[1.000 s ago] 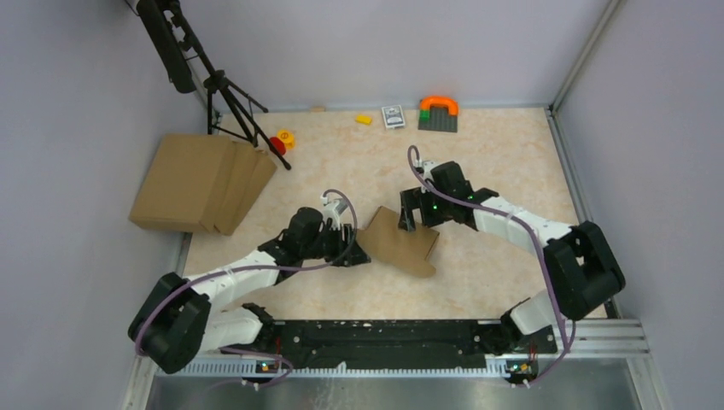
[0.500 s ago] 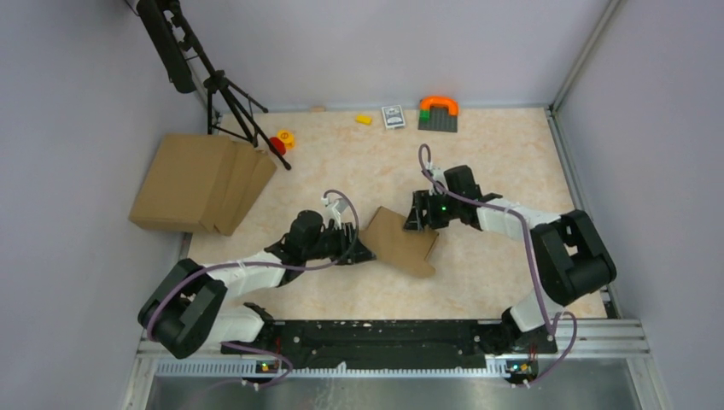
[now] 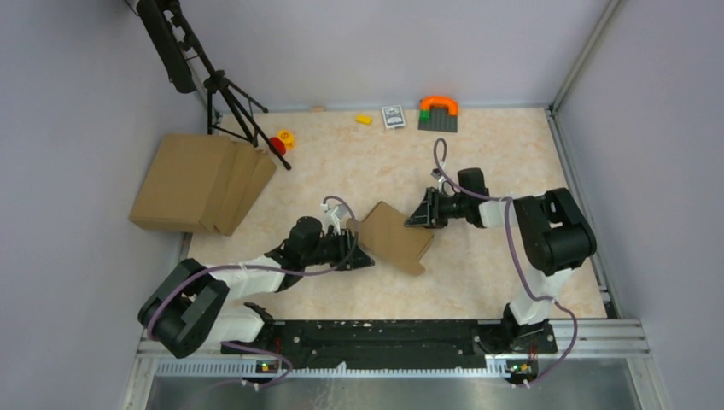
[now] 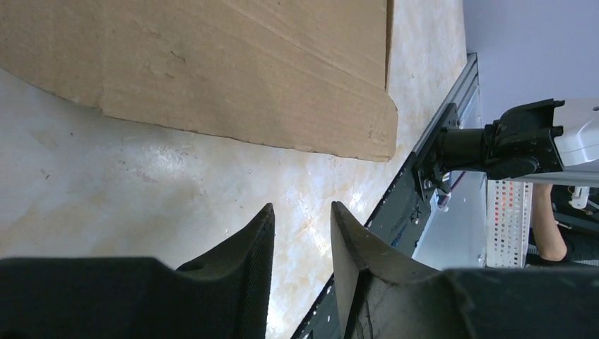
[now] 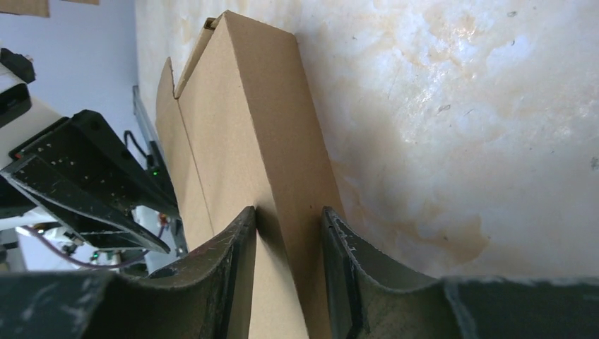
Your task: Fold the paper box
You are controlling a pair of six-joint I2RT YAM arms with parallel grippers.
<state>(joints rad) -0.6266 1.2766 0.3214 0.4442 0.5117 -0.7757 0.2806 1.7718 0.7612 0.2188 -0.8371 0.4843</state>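
The paper box [image 3: 394, 237], a brown cardboard piece, lies mid-table between my two arms, its far right edge lifted. My right gripper [image 3: 416, 215] lies low at that edge. In the right wrist view its jaws [image 5: 286, 219] stand on either side of the box's narrow side wall [image 5: 261, 141], shut on it. My left gripper [image 3: 361, 254] sits at the box's left corner, just off the cardboard. Seen from the left wrist, its jaws [image 4: 302, 219] are open over bare marble, with the box [image 4: 212, 63] just beyond the tips.
A pile of flat brown cardboard [image 3: 201, 181] lies at the left edge beside a black tripod [image 3: 230, 98]. Along the back wall sit red and yellow toys [image 3: 280, 141], a small card box [image 3: 393, 115] and a grey plate with an orange arch [image 3: 438, 113].
My right gripper has dropped low, turned towards the box and closed from wide open onto its right edge. The box has shifted slightly left. My left gripper's jaws have narrowed a little.
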